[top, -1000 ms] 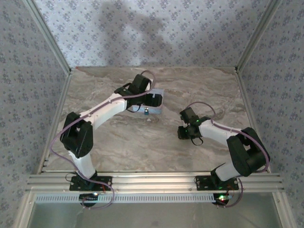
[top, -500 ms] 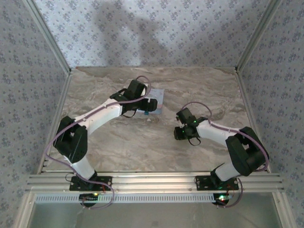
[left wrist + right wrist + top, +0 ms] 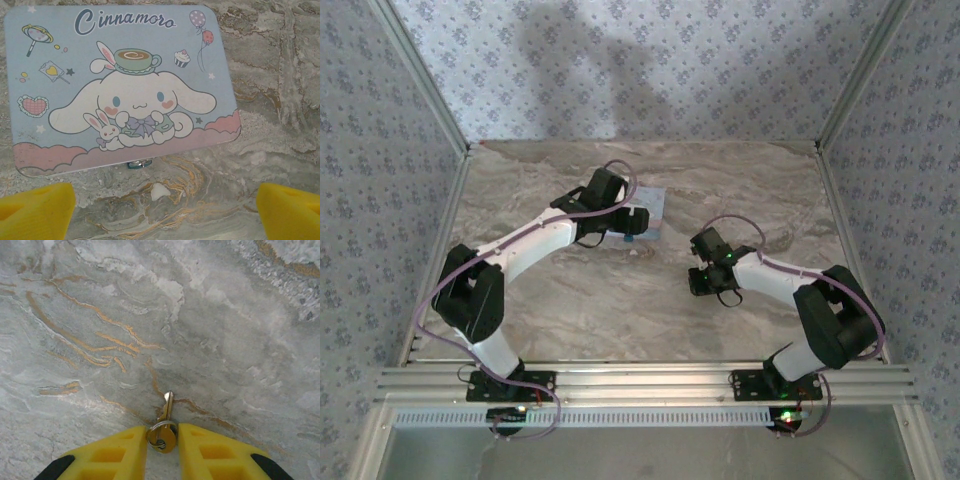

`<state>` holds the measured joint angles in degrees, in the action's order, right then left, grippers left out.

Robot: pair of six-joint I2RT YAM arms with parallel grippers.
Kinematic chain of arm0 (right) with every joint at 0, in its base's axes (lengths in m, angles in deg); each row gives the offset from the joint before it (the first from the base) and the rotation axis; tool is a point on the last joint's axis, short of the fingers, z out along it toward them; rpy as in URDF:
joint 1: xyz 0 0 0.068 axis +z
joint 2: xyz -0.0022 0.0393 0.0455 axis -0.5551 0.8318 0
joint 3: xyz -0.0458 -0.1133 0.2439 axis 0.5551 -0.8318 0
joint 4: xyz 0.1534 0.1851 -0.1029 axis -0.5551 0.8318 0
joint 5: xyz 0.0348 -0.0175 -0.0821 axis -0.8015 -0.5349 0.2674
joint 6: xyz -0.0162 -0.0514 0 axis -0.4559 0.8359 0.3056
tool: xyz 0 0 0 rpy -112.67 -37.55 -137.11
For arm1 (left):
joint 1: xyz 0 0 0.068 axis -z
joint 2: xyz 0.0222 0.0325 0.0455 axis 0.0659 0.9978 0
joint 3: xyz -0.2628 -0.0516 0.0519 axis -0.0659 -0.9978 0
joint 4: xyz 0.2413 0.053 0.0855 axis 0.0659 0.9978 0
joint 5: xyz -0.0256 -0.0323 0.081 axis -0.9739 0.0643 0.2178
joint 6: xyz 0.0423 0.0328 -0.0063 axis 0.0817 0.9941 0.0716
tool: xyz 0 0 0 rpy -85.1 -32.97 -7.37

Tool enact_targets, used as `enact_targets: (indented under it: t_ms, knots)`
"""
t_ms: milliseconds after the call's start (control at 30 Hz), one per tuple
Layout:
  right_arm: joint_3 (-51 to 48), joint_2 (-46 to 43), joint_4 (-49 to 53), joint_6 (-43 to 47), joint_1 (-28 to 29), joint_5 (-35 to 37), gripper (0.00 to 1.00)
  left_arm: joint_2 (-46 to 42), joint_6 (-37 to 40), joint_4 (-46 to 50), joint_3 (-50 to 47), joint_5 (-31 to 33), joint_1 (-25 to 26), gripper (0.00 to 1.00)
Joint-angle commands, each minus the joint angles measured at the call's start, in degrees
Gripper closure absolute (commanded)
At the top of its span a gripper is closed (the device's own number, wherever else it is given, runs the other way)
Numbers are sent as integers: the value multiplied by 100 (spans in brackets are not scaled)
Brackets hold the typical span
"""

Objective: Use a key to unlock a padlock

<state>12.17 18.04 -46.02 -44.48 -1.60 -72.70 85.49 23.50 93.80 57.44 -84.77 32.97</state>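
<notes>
The small brass key [image 3: 166, 412] with its ring lies on the marble table, blade pointing away. My right gripper [image 3: 162, 444] has its yellow fingers [image 3: 120, 450] part open on either side of the key's head, low over the table at centre right [image 3: 701, 280]. The padlock [image 3: 138, 163] shows as a sliver of blue body and silvery shackle under the near edge of the tin. My left gripper [image 3: 165, 210] hovers open just in front of it, its yellow fingertips [image 3: 37, 210] far apart with nothing between them.
The light-blue cartoon tin [image 3: 115, 85] lies flat at the table's back centre [image 3: 657, 205], partly under the left wrist. Patterned walls and metal frame posts close in the table [image 3: 620, 300] on three sides.
My right gripper's fingers have narrowed around the key's head and shifted slightly left. The left arm swung its wrist a little left and settled over the tin.
</notes>
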Motion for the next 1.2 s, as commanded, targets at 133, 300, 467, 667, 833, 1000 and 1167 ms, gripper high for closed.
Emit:
enact_targets:
  t_ms: [133, 300, 467, 667, 833, 1000, 1167]
  knots:
    - [-46, -266, 161, 45, 91, 104, 79, -268, -24, -40, -57, 128, -17, 7]
    - [-69, -302, 214, 26, 86, 197, 88, -268, -42, -56, -95, 139, -18, 6]
    - [-94, -323, 206, 16, 90, 211, 91, -312, -41, -60, -124, 144, -19, 6]
    - [-20, -434, 267, 34, 88, 264, 72, -374, -50, -64, -164, 145, -16, 6]
    - [63, -326, 288, -44, 103, 256, 67, -374, -63, -86, -170, 161, -15, 6]
    - [232, 16, 244, -98, 228, 350, 66, -349, -68, -104, -196, 154, -14, 6]
    - [377, 262, 183, -146, 354, 378, 66, -352, -77, -95, -220, 155, -16, 6]
